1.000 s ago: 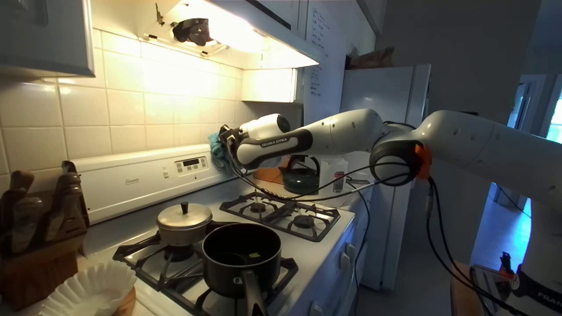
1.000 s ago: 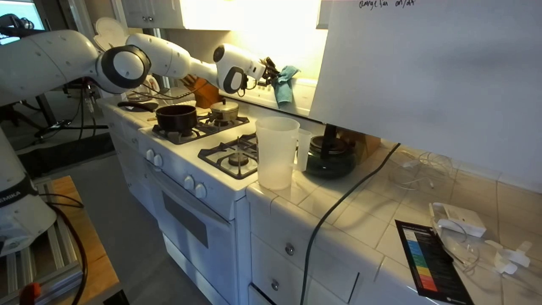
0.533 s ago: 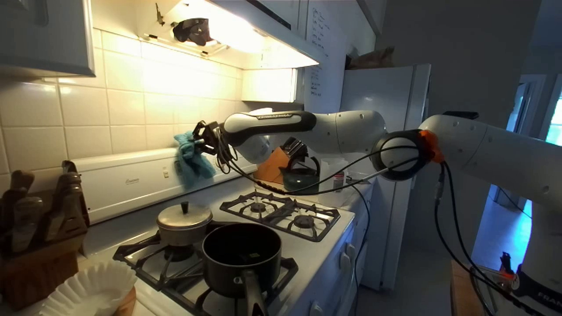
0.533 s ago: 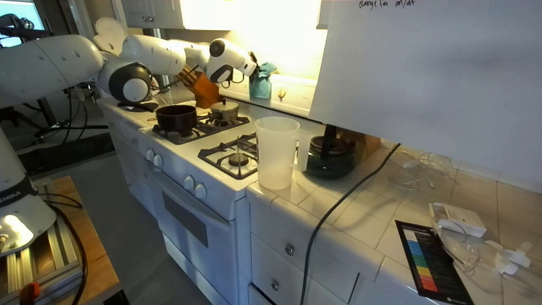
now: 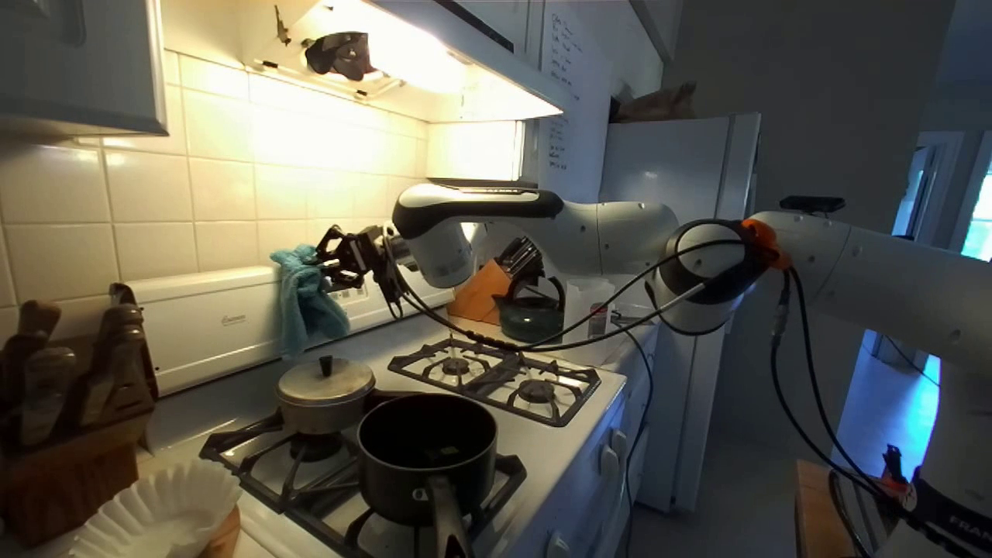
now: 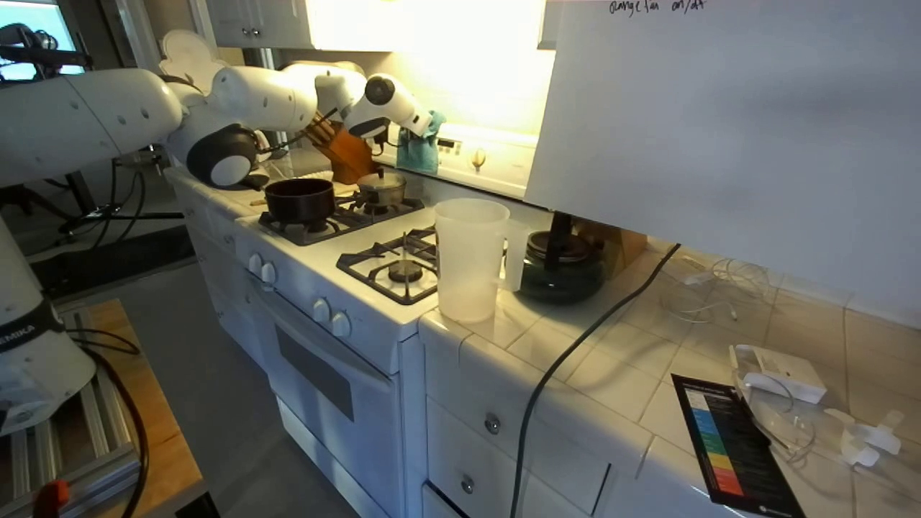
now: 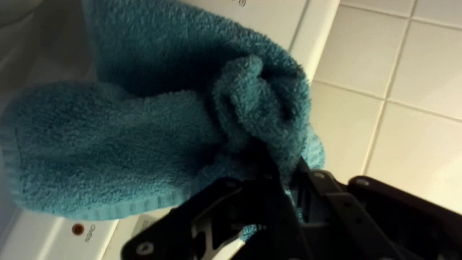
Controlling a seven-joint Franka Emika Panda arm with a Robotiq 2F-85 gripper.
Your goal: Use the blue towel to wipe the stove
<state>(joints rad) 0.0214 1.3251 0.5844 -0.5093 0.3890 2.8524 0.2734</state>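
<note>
The blue towel [image 5: 306, 310] hangs bunched from my gripper [image 5: 324, 263] in front of the stove's white back control panel [image 5: 209, 333]. It is above and behind the lidded pot. In an exterior view the towel [image 6: 417, 152] also shows against the panel, with the fingers mostly hidden. In the wrist view my gripper [image 7: 285, 173] is shut on a fold of the towel [image 7: 119, 144], whose loose ends spread over the panel. I cannot tell whether the towel touches the panel. The stove [image 5: 539, 440] has a white top with black grates.
A lidded pot [image 5: 325, 395] and a dark saucepan [image 5: 426, 457] stand on the near grate. A kettle [image 5: 531, 314], a knife block [image 5: 480, 291] and a frosted pitcher [image 6: 468, 266] stand beyond the stove. Another knife block [image 5: 74, 473] and a fluted white dish [image 5: 159, 511] stand near. The hood [image 5: 496, 81] hangs above.
My gripper has carried the towel along the control panel, leftward in both exterior views, and a little lower at the end. The towel stays in the fingers. The pots have not moved.
</note>
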